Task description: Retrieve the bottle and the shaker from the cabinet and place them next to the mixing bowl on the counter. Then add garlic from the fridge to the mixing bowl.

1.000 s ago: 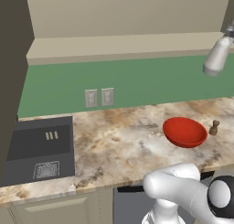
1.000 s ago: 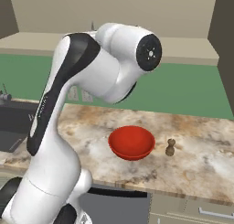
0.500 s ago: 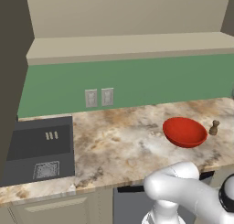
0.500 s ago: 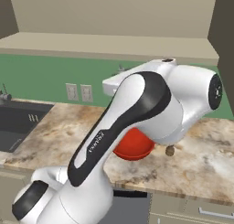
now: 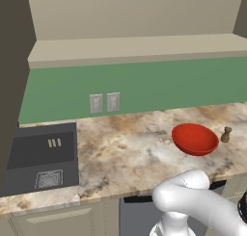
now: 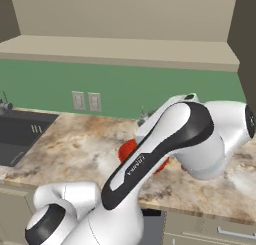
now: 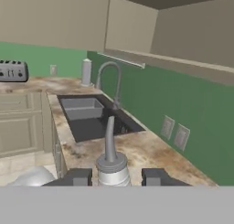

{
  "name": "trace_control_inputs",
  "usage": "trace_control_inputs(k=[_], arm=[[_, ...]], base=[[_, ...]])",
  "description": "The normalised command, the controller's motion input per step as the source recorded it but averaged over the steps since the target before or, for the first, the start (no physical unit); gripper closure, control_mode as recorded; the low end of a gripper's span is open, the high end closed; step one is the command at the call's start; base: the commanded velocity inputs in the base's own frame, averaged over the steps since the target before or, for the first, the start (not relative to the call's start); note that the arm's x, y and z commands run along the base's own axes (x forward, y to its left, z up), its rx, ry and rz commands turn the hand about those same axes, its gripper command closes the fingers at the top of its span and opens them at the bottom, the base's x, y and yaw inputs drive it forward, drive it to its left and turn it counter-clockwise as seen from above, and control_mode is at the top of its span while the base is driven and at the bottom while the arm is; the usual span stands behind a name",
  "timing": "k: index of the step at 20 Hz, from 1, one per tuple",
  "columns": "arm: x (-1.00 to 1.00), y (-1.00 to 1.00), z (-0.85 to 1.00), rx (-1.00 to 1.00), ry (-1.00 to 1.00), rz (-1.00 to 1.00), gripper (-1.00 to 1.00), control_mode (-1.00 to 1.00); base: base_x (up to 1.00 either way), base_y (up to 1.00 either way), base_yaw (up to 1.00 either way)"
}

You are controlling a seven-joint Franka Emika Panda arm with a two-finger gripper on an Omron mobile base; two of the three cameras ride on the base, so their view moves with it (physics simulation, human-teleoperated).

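In the hand view my gripper [image 7: 116, 177] is shut on the pale grey-white bottle [image 7: 111, 162], whose long thin neck rises between the two dark fingertips [image 7: 77, 176]. The glossy red mixing bowl [image 5: 195, 138] sits on the marbled counter [image 5: 125, 148] at the right, with the small dark brown shaker [image 5: 226, 134] just to its right. In the right base view my arm crosses in front of the bowl [image 6: 127, 149] and hides most of it. The beige cabinet [image 5: 135, 13] hangs above the green backsplash. The garlic and the fridge are out of view.
A dark sink [image 5: 41, 155] is set into the counter at the left, with a curved faucet [image 7: 112, 81] behind it. Two wall outlets [image 5: 104, 103] sit on the backsplash. A toaster [image 7: 13, 71] stands far along the counter.
The arm has swung down and to the right, carrying the bottle out of the upper right of the left base view. It now crosses in front of the bowl in the right base view.
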Motion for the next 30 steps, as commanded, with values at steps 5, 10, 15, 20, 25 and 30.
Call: trace_control_inputs(k=[5,10,15,20,25,30], arm=[[0.0,-0.01,-0.83,0.14,0.01,-0.07,1.0,-1.0],[0.12,-0.31,-0.55,0.19,0.0,-0.07,1.0,-1.0],[0.29,-0.12,-0.54,-0.01,0.0,-0.01,1.0,-1.0],[0.45,-0.02,-0.3,-0.08,0.0,-0.04,1.0,-1.0],[0.36,-0.22,-0.22,-0.06,0.0,-0.03,1.0,-1.0],[0.22,-0.32,-0.23,-0.01,0.0,-0.01,1.0,-1.0]], base=[[0.0,0.0,0.0],[0.0,0.0,0.0],[0.0,0.0,0.0],[0.0,0.0,0.0],[0.0,0.0,0.0],[0.0,0.0,0.0]])
